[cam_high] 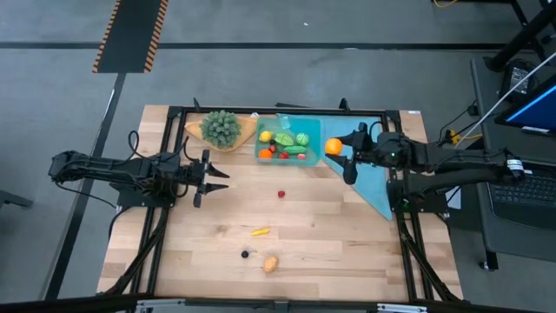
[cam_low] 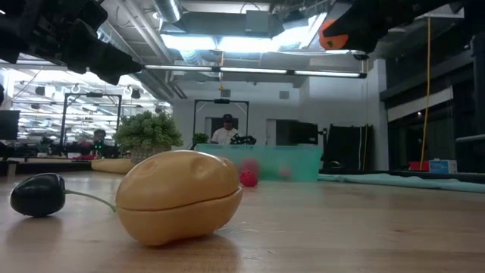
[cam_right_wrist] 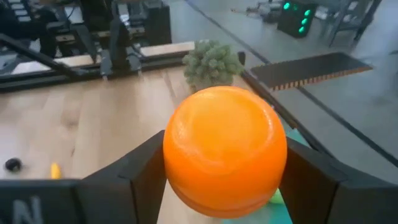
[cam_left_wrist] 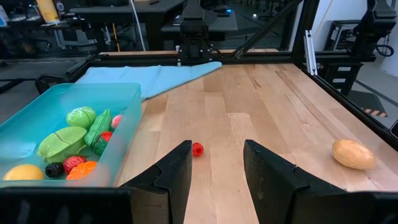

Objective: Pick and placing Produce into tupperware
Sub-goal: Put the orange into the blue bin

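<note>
The right gripper (cam_high: 345, 155) pinches a round orange toy fruit (cam_high: 334, 146) between its two dark fingers and holds it in the air just beside the right end of the tupperware (cam_high: 284, 157), above the teal cloth (cam_high: 375, 185). In the right wrist view the orange fruit (cam_right_wrist: 224, 151) is smooth and glossy with a shallow dimple on top, and it fills the gap between the fingers.

The tupperware is a shallow, clear teal-tinted rectangular box at the back of the worktop (cam_high: 304, 252), beside a bushy green plant (cam_high: 221, 127) on a tan wooden dish (cam_high: 246, 132). It already carries several toy pieces: a pale green round one (cam_left_wrist: 81, 116), a leafy green one (cam_left_wrist: 62, 141), a yellow one (cam_left_wrist: 23, 172), an orange one (cam_left_wrist: 83, 169), and small red and dark bits that are hard to make out.

The rest of the produce lies loose on the bare wood: a small red berry (cam_high: 281, 194) near the middle, a yellow piece (cam_high: 260, 231) farther forward, a small dark one (cam_high: 245, 254), and a tan potato-shaped piece (cam_high: 271, 263) with a seam round its middle.

The left gripper (cam_high: 213, 179) hangs over the worktop left of the red berry, its fingers spread part way and holding nothing.
</note>
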### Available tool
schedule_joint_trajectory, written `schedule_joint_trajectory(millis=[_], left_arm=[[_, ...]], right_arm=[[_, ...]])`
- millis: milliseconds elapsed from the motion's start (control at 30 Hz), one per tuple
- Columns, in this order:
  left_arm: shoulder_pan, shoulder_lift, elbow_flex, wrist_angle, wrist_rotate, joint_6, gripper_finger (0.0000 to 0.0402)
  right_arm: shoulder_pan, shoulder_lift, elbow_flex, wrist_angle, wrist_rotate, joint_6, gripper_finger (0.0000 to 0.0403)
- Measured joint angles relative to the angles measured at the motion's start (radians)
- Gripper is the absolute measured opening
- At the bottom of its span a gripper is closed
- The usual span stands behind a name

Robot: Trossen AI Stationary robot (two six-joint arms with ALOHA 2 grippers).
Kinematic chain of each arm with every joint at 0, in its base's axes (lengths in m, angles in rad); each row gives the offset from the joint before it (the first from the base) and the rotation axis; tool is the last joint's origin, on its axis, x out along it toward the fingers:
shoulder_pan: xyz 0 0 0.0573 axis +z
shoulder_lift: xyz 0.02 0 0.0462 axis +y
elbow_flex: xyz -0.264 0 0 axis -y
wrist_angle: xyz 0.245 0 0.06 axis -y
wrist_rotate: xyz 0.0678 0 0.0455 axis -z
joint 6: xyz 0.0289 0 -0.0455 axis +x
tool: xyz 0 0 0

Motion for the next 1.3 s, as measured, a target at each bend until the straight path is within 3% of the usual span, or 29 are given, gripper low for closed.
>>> schedule_joint_trajectory(millis=[267,767,1033,1300], left_arm=[[0.0,0.0,0.0,-0.001,0.0,0.0,0.0137],[0.0,0.0,0.0,-0.002,0.0,0.0,0.0137],[0.0,0.0,0.0,-0.002,0.0,0.0,0.0137],[0.0,0.0,0.0,-0.002,0.0,0.001,0.0137]], right_arm=[[-0.057,0.112,0.084,-0.117,-0.109,0.015,0.025],[-0.128,0.394,0.354,-0.463,-0.173,0.006,0.025],[-0.17,0.508,0.455,-0.525,-0.212,-0.026,0.025],[-0.217,0.552,0.48,-0.48,-0.213,-0.064,0.025]])
